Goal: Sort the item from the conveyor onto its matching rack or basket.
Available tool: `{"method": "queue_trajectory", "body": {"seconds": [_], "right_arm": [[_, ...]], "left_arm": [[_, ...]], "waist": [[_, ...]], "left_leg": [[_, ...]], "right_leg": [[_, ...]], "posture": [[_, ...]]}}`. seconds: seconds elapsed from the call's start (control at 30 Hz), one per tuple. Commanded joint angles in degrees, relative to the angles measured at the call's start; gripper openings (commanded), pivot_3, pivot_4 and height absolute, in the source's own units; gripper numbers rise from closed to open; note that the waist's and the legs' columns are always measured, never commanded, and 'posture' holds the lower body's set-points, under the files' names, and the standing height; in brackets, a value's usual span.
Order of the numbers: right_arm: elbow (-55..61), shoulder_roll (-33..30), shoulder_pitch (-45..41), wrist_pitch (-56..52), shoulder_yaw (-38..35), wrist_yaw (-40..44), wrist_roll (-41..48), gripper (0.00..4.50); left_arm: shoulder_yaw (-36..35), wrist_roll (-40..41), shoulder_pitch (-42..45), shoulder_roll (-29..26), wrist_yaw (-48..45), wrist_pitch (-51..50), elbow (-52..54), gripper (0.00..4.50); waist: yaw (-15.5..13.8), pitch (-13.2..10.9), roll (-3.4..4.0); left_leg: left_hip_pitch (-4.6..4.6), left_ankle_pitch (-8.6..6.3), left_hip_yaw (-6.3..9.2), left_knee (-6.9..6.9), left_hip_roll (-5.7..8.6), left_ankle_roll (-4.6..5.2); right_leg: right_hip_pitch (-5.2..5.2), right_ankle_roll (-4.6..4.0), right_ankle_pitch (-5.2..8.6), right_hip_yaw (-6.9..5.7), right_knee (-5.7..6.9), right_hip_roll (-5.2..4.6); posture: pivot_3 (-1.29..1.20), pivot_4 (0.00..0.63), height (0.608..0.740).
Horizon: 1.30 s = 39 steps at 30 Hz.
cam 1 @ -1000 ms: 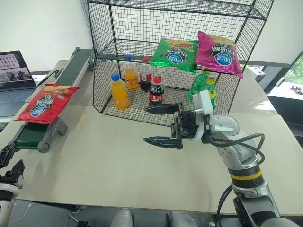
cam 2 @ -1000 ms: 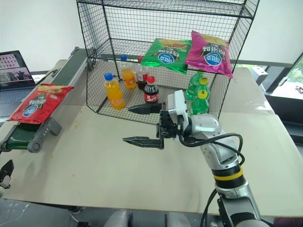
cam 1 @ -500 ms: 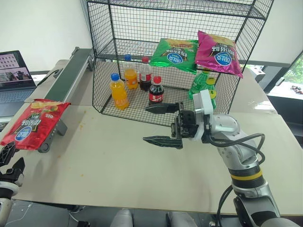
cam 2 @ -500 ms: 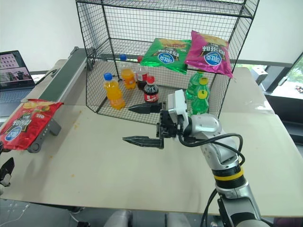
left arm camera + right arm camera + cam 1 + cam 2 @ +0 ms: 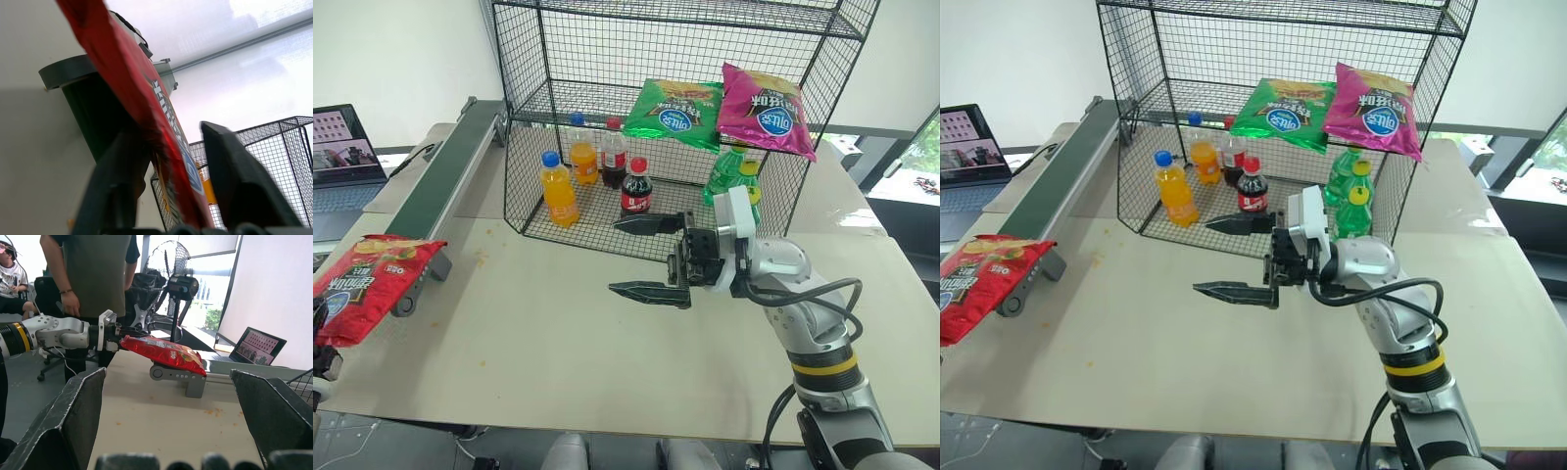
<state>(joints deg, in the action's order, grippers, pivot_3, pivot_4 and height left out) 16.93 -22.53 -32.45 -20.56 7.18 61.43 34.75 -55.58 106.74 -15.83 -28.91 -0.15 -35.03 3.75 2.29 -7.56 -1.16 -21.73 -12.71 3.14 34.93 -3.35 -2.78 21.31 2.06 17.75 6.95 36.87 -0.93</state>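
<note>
Red snack bag (image 5: 362,287): I've watched it ride to the conveyor (image 5: 429,196) end; now at the table's left edge.
Left gripper (image 5: 168,196): fingers closing on the bag's edge.
Right gripper (image 5: 651,258): unchanged, wide open, empty.
Rack (image 5: 548,59): next stop.

place: robotics lab | signs: conveyor (image 5: 435,176) on table (image 5: 607,343), wire rack (image 5: 656,117), laptop (image 5: 342,157), people standing by

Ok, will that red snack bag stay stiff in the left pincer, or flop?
The red snack bag will probably stay stiff: it juts out past the conveyor end without sagging. It likely weighs little, being thin and flat. Its glossy film could slip in the left pincer.
</note>
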Motion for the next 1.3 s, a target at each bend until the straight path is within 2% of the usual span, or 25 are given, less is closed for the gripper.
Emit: {"method": "queue_trajectory", "body": {"seconds": [0.03,0.23,0.43,0.63,0.77,0.9,1.07,1.17,1.3], "right_arm": [[2.3,-0.5,0.2,0.6,-1.1,-0.9,0.4,4.5],[4.0,-0.8,0.7,0.0,-3.1,-5.9,-0.1,4.5],[7.6,-0.7,1.9,0.2,-7.1,-17.6,-3.9,4.5],[11.8,3.1,1.7,1.6,-9.2,-31.7,-10.2,4.5],[15.7,4.8,3.7,2.1,-9.4,-40.0,-17.1,4.5],[18.4,5.5,5.5,0.9,-8.6,-42.8,-18.9,4.5],[20.6,5.6,7.1,-0.1,-8.7,-45.0,-19.6,4.5],[21.3,5.6,7.1,-0.6,-8.9,-45.6,-19.7,4.5],[21.9,5.1,6.4,-1.0,-8.9,-46.1,-20.3,4.5]], "left_arm": [[-0.4,0.5,1.3,-1.1,-0.4,-0.1,1.8,0.02],[4.1,5.2,7.9,-3.9,4.2,-1.4,10.5,0.02],[16.1,6.3,29.2,-4.0,10.6,-3.3,20.2,0.02],[24.0,6.3,48.4,0.9,15.2,-4.5,17.0,0.02],[31.6,5.9,62.0,4.3,9.2,-7.4,3.2,0.02],[34.0,0.6,68.2,6.7,1.2,-8.0,-11.5,0.02],[33.5,-7.7,72.7,10.4,-6.3,-6.2,-28.3,0.02],[32.0,-11.8,75.3,11.8,-9.3,-4.8,-33.8,0.02],[27.2,-15.5,81.5,14.3,-10.0,1.8,-41.7,0.02]], "waist": [[0.0,0.0,-0.01],[-0.4,-0.1,-0.18],[-1.6,-0.1,-0.28],[-1.0,-0.1,-0.23],[-1.6,-0.2,-0.21],[-1.5,-0.2,-0.17],[-1.2,-0.2,-0.16],[-1.2,-0.2,-0.16],[-1.5,-0.2,-0.19]], "left_leg": [[0.0,0.0,0.0,0.0,0.0,0.0],[-0.04,0.02,0.05,0.01,0.0,-0.03],[-0.12,0.1,0.08,0.02,0.17,-0.17],[-0.2,0.15,0.11,-0.04,0.42,-0.22],[-0.24,0.22,0.24,-0.02,0.45,-0.28],[-0.24,0.3,0.27,0.0,0.62,-0.26],[-0.26,0.33,0.3,-0.09,0.62,-0.24],[-0.31,0.33,0.31,-0.1,0.62,-0.24],[-0.39,0.33,0.32,-0.06,0.62,-0.23]], "right_leg": [[0.0,0.0,0.0,0.0,0.0,0.0],[0.0,0.0,0.0,-0.04,-0.01,0.0],[-0.01,0.08,-0.05,-0.04,-0.06,-0.14],[0.04,0.22,-0.07,-0.01,-0.08,-0.33],[0.06,0.23,-0.07,-0.15,0.04,-0.31],[-0.03,0.32,-0.05,-0.09,-0.04,-0.39],[0.07,0.33,-0.05,-0.1,-0.03,-0.36],[0.08,0.33,-0.05,-0.1,-0.08,-0.36],[0.1,0.34,-0.05,-0.12,-0.12,-0.38]], "posture": [[0.0,0.15,0.74],[0.0,0.15,0.74],[0.0,0.15,0.74],[0.0,0.15,0.74],[0.0,0.15,0.74],[0.0,0.15,0.74],[0.0,0.15,0.74],[0.0,0.15,0.74],[0.0,0.15,0.74]]}}
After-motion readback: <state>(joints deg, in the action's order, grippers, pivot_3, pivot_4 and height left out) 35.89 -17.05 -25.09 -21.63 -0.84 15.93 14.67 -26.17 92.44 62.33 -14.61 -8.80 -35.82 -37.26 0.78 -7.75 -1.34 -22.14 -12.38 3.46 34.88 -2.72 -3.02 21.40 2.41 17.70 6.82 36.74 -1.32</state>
